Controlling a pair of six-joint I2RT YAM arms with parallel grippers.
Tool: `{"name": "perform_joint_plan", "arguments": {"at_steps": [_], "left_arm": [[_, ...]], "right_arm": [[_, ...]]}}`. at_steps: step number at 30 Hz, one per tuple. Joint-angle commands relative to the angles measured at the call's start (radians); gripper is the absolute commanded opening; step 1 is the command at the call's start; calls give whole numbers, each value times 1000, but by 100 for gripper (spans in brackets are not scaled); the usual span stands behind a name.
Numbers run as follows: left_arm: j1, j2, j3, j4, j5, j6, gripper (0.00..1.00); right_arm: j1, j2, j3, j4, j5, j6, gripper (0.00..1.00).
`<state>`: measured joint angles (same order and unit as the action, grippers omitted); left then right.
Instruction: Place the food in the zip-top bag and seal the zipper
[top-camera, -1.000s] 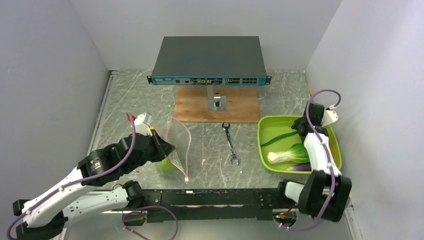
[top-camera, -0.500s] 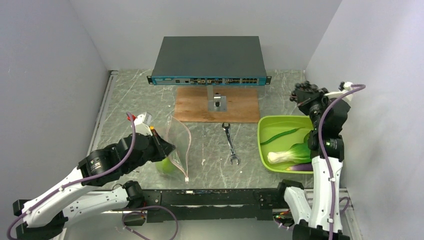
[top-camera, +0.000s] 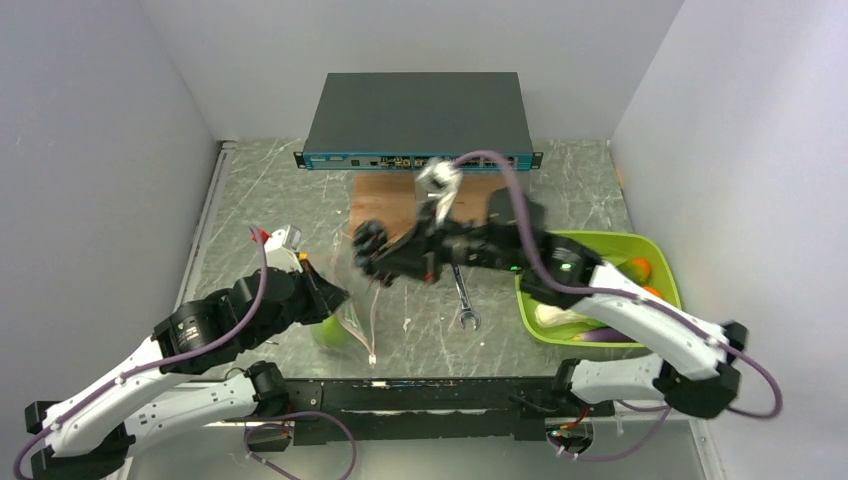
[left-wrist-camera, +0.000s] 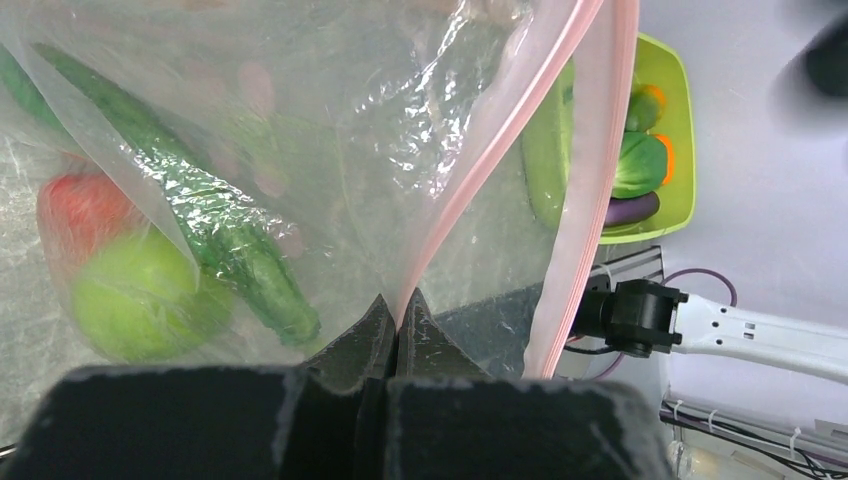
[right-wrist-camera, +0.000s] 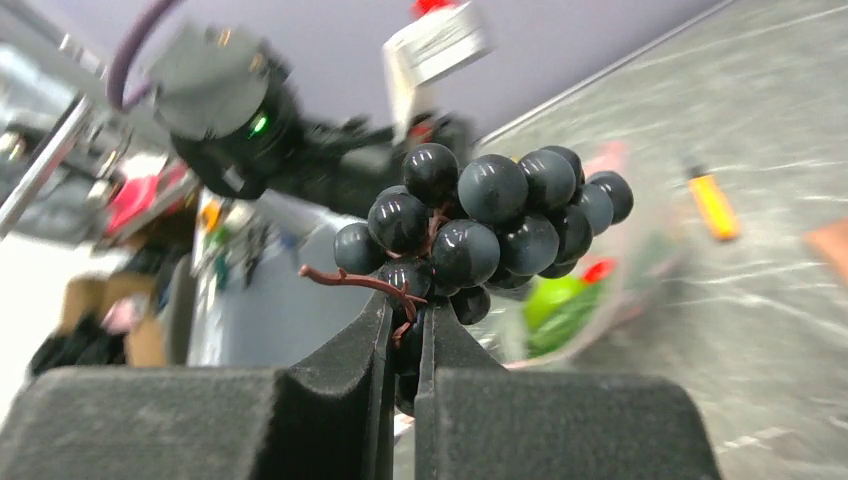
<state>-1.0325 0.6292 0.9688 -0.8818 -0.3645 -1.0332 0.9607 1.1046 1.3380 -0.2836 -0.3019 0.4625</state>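
My left gripper (top-camera: 327, 294) is shut on the pinkish-red zipper strip (left-wrist-camera: 470, 190) of the clear zip-top bag (top-camera: 358, 285) and holds its mouth open. In the left wrist view the fingertips (left-wrist-camera: 380, 318) pinch one lip. A green apple (left-wrist-camera: 140, 300), a red strawberry (left-wrist-camera: 80, 210) and a cucumber (left-wrist-camera: 210, 235) lie inside the bag (left-wrist-camera: 330, 110). My right gripper (right-wrist-camera: 405, 325) is shut on a bunch of black grapes (right-wrist-camera: 490, 220). It holds them in the air just right of the bag's mouth (top-camera: 382, 258). Bok choy (top-camera: 562, 315), a purple eggplant (top-camera: 600, 337) and an orange (top-camera: 640, 268) stay in the tray.
A lime-green tray (top-camera: 655, 300) sits at the right. A wrench (top-camera: 462, 292) lies in the middle of the table. A wooden board (top-camera: 390, 215) and a dark network switch (top-camera: 418, 115) stand at the back. Grey walls close in on both sides.
My right arm has swung from above the tray at the far right across to the left, and now holds the grapes beside the bag's mouth. The left arm and bag have not moved.
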Motion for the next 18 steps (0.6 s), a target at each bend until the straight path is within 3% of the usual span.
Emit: {"name": "perform_joint_plan", "arguments": {"at_steps": [1,4,8,13,18], "left_arm": [[0,-24,8,2,-19,2,0],[0,-34,5,-2,-23,0,0],[0,-36,5,-6,-27,0,0],[0,-35,6,-1,-26,6,0],[0,-39,22,-1,-24,7,0]], "right_arm": [[204,164,87,-23,-39,-14,0],[285,185,69,2,-29,31,0],[300,148,8,40,-10,127,0],[298,133,6,-75,138,162,0],[293,197,48,-147,171,158,0]]}}
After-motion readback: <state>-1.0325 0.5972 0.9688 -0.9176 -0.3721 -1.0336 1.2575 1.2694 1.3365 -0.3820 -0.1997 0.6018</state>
